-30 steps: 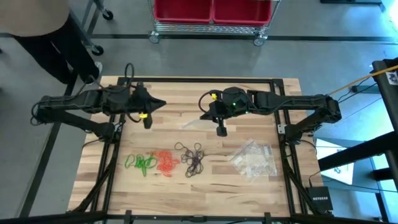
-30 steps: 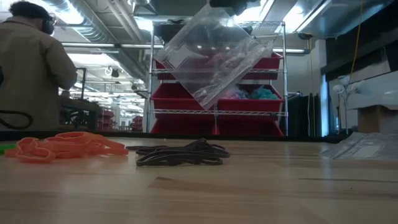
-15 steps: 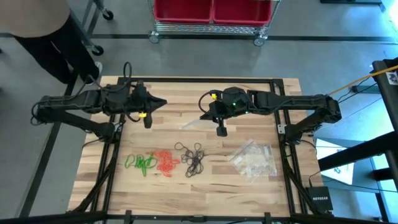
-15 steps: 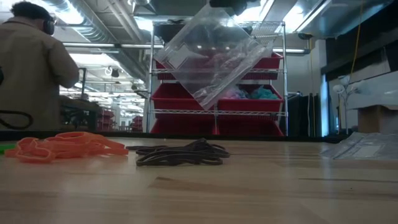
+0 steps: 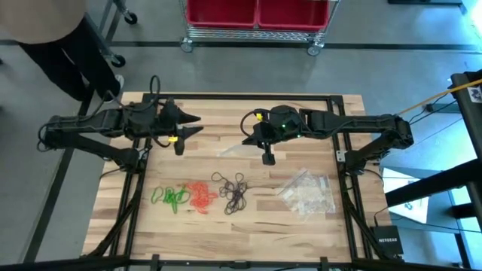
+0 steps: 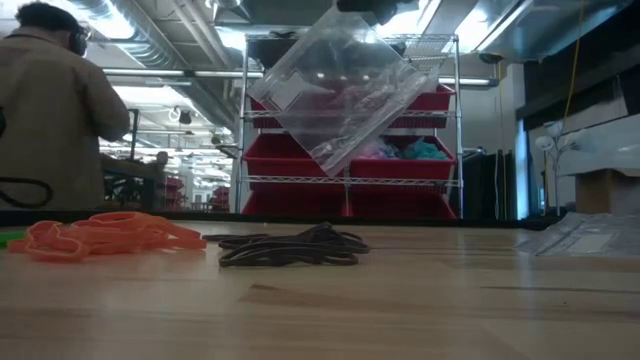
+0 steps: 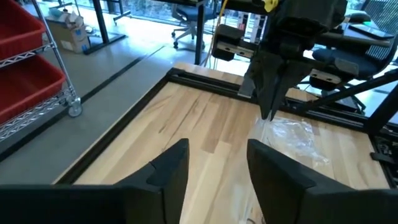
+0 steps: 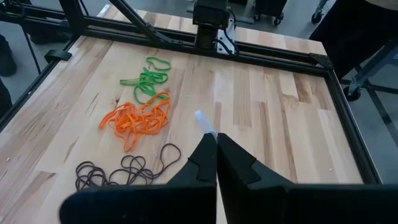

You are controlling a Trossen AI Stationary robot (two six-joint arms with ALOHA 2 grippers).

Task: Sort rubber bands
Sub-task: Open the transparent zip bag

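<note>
Left end effector (image 5: 197, 124) hangs spread and empty by the desk's (image 5: 301, 226) far-left edge. Rubber bands (image 5: 199, 194) lie mid-front: light, floppy, tangle-prone, so pinch one strand. Right end effector (image 5: 245, 141) is pinching a clear bag (image 6: 345, 85) mid-desk.

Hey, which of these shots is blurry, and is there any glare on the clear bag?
Low view: the near table is soft, the black bands and orange bands fairly sharp; the hanging bag catches bright ceiling light and shows the red bins through it. Left wrist view: its own fingers are blurred, the bag glints. High view: even light, soft shadows.
</note>
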